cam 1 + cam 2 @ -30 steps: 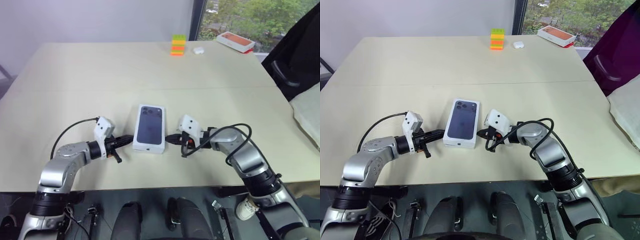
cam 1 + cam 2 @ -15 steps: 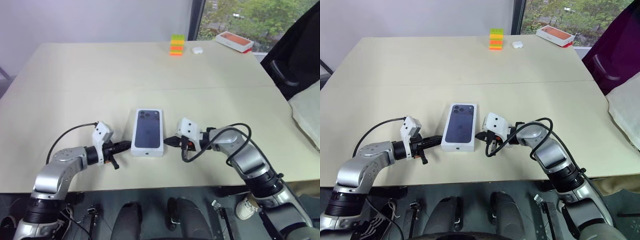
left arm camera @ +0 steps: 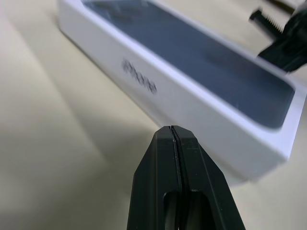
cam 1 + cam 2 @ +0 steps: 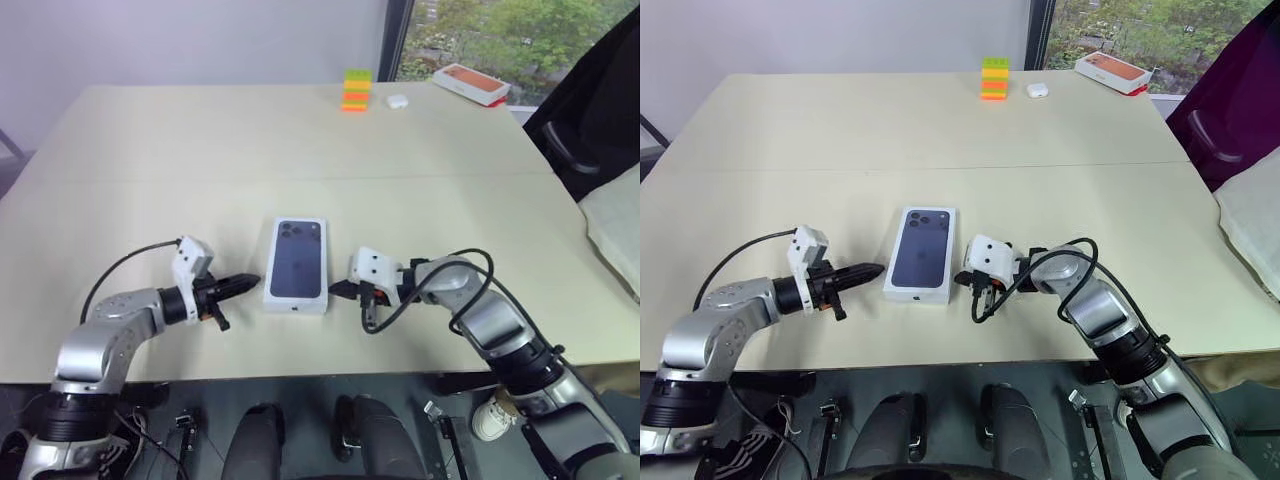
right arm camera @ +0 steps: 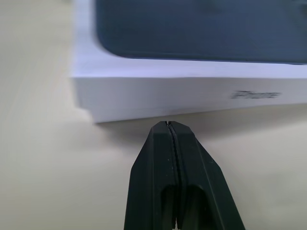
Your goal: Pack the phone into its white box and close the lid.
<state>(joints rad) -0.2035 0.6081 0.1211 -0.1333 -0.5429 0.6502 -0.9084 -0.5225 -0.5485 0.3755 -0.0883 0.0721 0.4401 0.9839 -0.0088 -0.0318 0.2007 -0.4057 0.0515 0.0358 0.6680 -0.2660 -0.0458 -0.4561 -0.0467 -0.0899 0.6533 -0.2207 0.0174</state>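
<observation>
1. My left gripper (image 4: pixel 872 269): both black fingers pressed together, nothing between them. The tips sit just off the left long side of the lid (image 4: pixel 921 252), a deep white cardboard cover printed on top with a dark blue phone picture. In the left wrist view I see a sliver of table between tips and wall.
2. My right gripper (image 4: pixel 962 279): fingers likewise pinched tight, empty, tips just off the lid's right long side near its closer corner.
3. The lid lies flat on the pale beige table (image 4: pixel 840 130), between my two fingertips. It appears fully down; I see no base or phone, so I judge both are inside.
4. Risks:
   - A nudge from one side alone would slide or spin the box rather than seat it.
   - My right tips sit near the corner; pushing there would skew it.
   - Closed tips cannot grasp; any lift would need them opened first.
5. Count:
   - One lidded white box.
   - One orange-and-white box (image 4: pixel 1116 71) at the far edge.
   - One stack of coloured bricks (image 4: pixel 993 78).
   - One small white item (image 4: pixel 1037 90) beside it.
</observation>
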